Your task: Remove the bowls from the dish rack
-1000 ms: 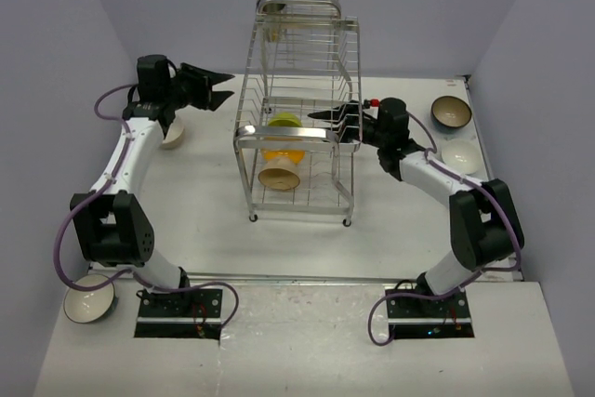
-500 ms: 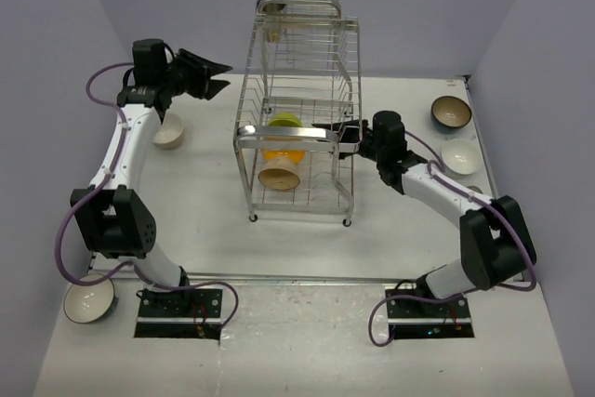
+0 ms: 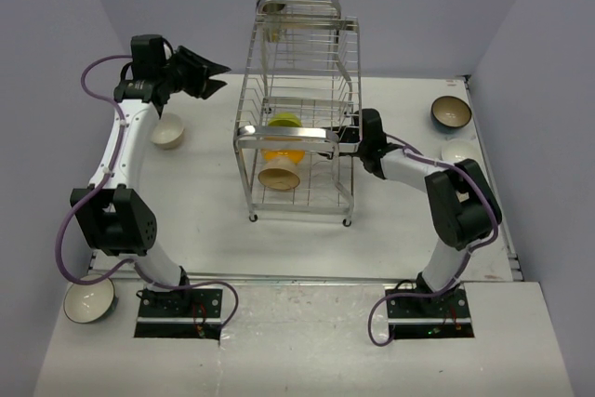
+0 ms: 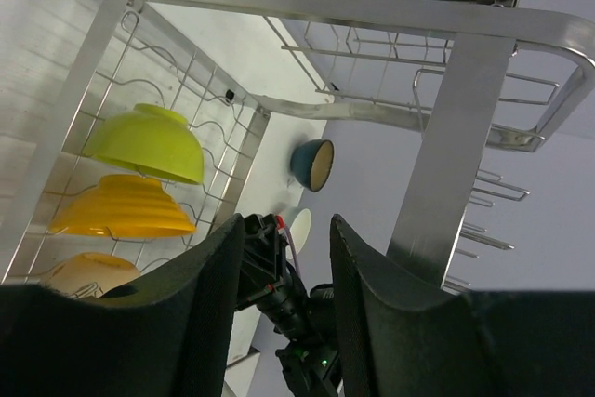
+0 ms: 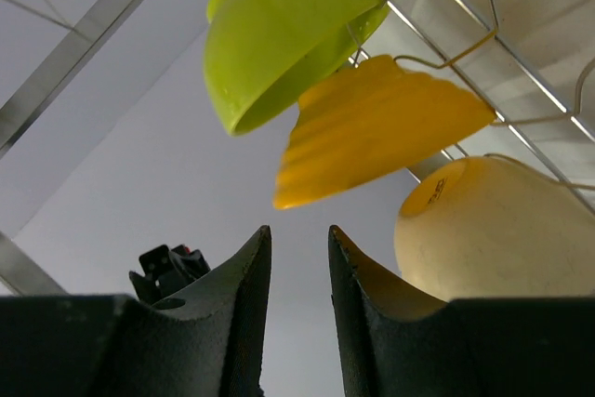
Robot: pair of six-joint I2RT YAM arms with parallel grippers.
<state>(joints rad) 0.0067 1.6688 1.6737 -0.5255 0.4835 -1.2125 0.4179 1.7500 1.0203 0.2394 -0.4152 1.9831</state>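
Note:
The chrome dish rack (image 3: 297,90) stands mid-table. Its lower tier holds a lime-green bowl (image 3: 284,122), a ribbed yellow bowl (image 3: 282,151) and a cream bowl (image 3: 279,176), all on edge. My right gripper (image 3: 342,136) reaches into the rack's right side. In the right wrist view it (image 5: 297,230) is open and empty, just short of the yellow bowl (image 5: 372,127), with the green bowl (image 5: 279,34) and cream bowl (image 5: 493,230) on either side. My left gripper (image 3: 216,76) is open and empty, raised left of the rack. It (image 4: 288,225) faces the rack (image 4: 456,137) and the bowls (image 4: 149,141).
A cream bowl (image 3: 168,132) sits on the table at the left. A dark blue bowl (image 3: 450,113) and a white bowl (image 3: 460,151) sit at the far right. Another bowl (image 3: 88,299) lies by the left arm's base. Walls close in on three sides.
My right gripper has moved down into the rack's lower tier toward the bowls. My left gripper has barely moved.

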